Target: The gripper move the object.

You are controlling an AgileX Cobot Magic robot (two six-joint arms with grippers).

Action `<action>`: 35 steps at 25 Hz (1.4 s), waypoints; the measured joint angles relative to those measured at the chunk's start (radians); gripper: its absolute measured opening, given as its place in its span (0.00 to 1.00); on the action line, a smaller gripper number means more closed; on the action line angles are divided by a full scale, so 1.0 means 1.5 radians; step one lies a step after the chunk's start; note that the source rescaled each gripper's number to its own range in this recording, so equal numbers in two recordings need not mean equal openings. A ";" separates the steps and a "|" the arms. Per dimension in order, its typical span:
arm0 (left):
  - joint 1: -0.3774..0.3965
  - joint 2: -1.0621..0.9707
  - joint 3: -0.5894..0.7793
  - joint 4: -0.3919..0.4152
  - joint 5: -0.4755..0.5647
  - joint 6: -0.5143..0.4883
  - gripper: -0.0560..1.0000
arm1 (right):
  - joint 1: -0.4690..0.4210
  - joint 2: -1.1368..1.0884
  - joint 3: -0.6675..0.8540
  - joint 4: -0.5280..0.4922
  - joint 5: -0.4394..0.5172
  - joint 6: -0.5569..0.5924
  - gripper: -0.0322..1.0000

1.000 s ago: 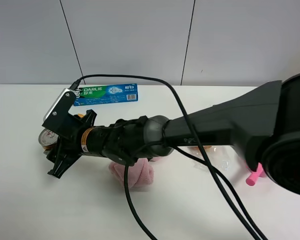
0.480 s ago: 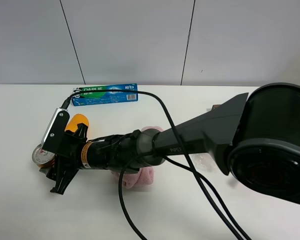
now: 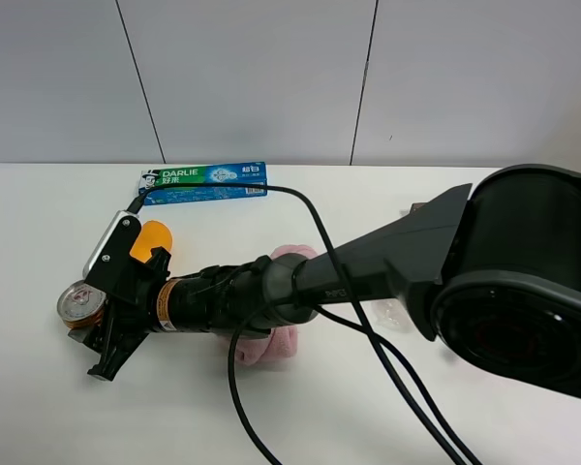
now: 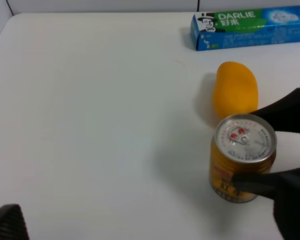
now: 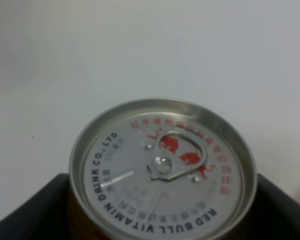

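The golden-orange can (image 3: 80,302) with red markings and a silver pull-tab top stands upright at the table's left. My right gripper (image 3: 85,320) reaches across from the right and is shut on it. In the left wrist view the can (image 4: 242,157) sits between the two black fingers (image 4: 285,112). The right wrist view looks straight down on the can's top (image 5: 162,187), with a black jaw on each side. Of my left gripper only a black corner (image 4: 5,222) shows.
A smooth orange mango (image 3: 147,240) lies just behind the can, also in the left wrist view (image 4: 235,90). A blue-green toothpaste box (image 3: 203,181) lies at the back. A pink cloth (image 3: 276,339) lies under the arm. Black cables trail to the front.
My right gripper has carried the can forward and to the left, away from the mango, which has come out from behind the arm. Most of the move was in the first half second.
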 joint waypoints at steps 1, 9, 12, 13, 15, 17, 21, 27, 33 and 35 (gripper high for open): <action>0.000 0.000 0.000 0.000 0.000 0.000 1.00 | 0.000 0.004 0.000 -0.001 -0.002 0.000 0.03; 0.000 0.000 0.000 0.000 0.000 0.000 1.00 | 0.000 0.007 0.000 -0.003 0.011 -0.005 0.03; 0.000 0.000 0.000 0.000 0.000 0.000 1.00 | 0.000 0.007 0.000 -0.003 0.018 -0.023 0.03; 0.000 0.000 0.000 0.000 0.000 0.000 1.00 | 0.000 0.007 0.000 -0.003 0.020 -0.025 0.03; 0.000 0.000 0.000 0.000 0.000 0.000 1.00 | 0.000 0.007 0.000 0.004 0.024 -0.025 0.03; 0.000 0.000 0.000 0.000 0.000 0.000 1.00 | 0.000 0.007 0.000 0.022 0.020 -0.024 0.14; 0.000 0.000 0.000 0.000 0.000 0.000 1.00 | 0.000 0.007 -0.003 0.054 -0.019 -0.023 0.50; 0.000 0.000 0.000 0.000 0.000 0.000 1.00 | 0.000 0.007 -0.003 0.055 -0.054 -0.023 0.56; 0.000 0.000 0.000 0.000 0.000 0.000 1.00 | 0.000 -0.035 -0.003 0.057 -0.010 -0.022 0.56; 0.000 0.000 0.000 0.000 0.000 0.000 1.00 | 0.000 -0.076 -0.003 0.057 0.049 -0.022 0.56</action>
